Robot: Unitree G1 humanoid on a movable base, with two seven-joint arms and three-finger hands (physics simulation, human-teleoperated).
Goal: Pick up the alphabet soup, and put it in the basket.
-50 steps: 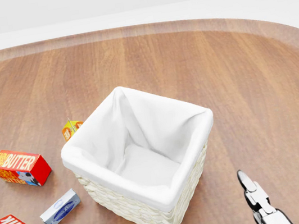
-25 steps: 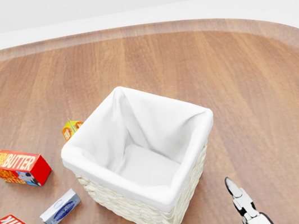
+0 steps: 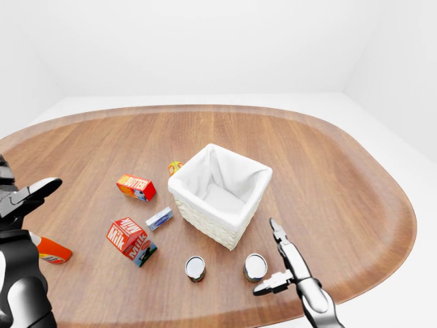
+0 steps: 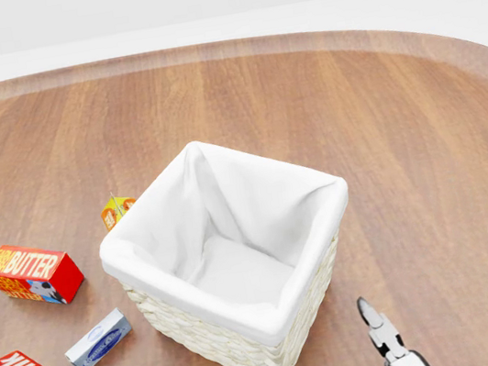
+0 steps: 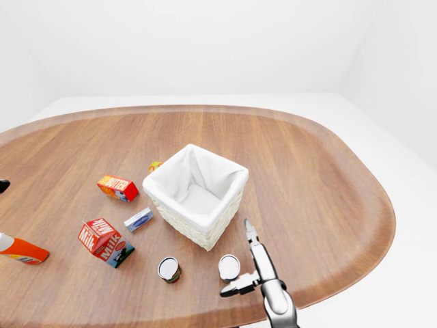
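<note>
Right hand (image 3: 278, 263) fingers spread open beside a can (image 3: 255, 267).

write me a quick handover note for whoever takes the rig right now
Right hand: open, empty, just right of a can.
Left hand: open, idle at the left edge.
Two cans stand below the basket in the left-eye view, the second further left; which is the alphabet soup, labels too small to tell.
Done: nothing grasped, basket empty.
Left: identify, grasp, lift, drop in the basket.

Right hand (image 3: 278, 263) hovers low at the bottom right of the left-eye view, fingers spread wide, empty. Left hand (image 3: 27, 195) raised at the left edge, fingers open.
</note>
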